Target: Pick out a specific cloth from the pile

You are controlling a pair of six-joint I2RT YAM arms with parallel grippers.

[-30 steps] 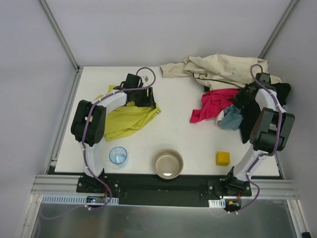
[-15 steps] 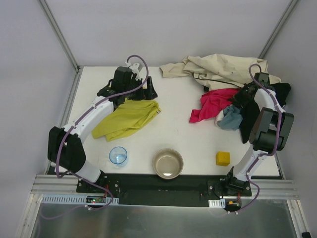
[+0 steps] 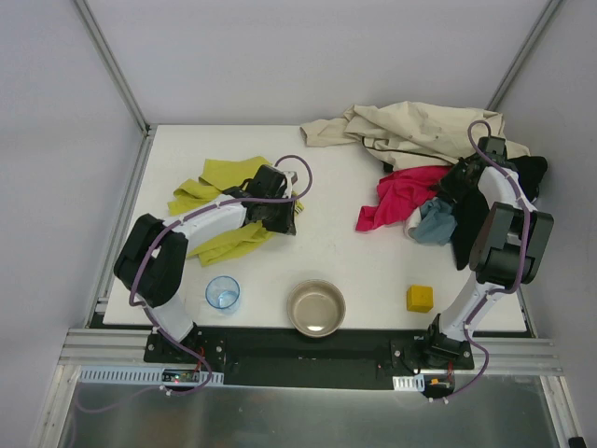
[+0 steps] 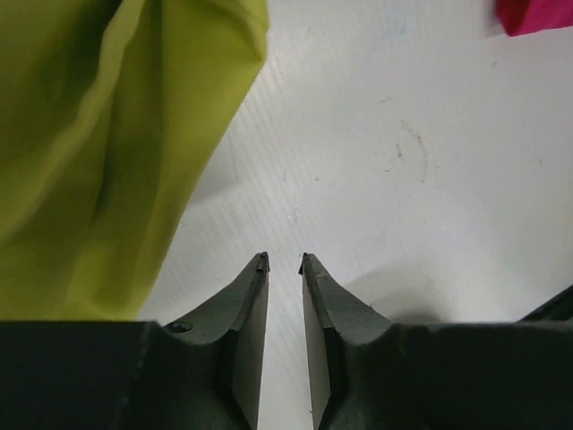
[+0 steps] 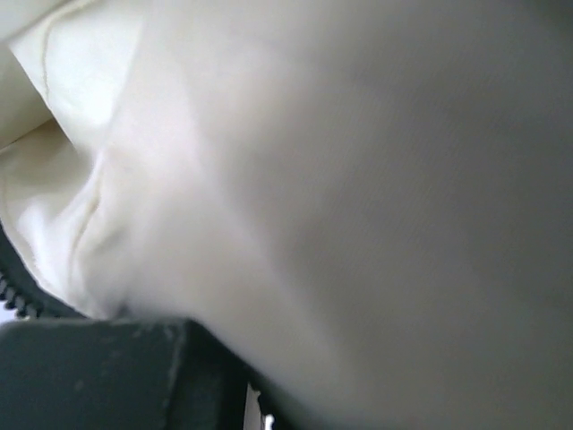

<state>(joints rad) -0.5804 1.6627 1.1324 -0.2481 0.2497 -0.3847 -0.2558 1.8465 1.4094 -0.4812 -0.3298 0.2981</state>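
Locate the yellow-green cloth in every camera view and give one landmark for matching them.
Top external: the cloth lies left of centre on the table, under the left arm.
Left wrist: it fills the upper left, beside the left gripper.
Right wrist: not in it.
Shared landmark: the magenta cloth, top right corner.

— Where does the large soft yellow-green cloth [image 3: 219, 201] lie?
— Left on the white table [image 3: 326, 252], well apart from the heap of mixed fabrics [image 3: 429, 173] at the far right.
— And nearer us?
— A round metal bowl [image 3: 316, 308], between a clear blue cup [image 3: 222, 292] and a small yellow block [image 3: 420, 299].
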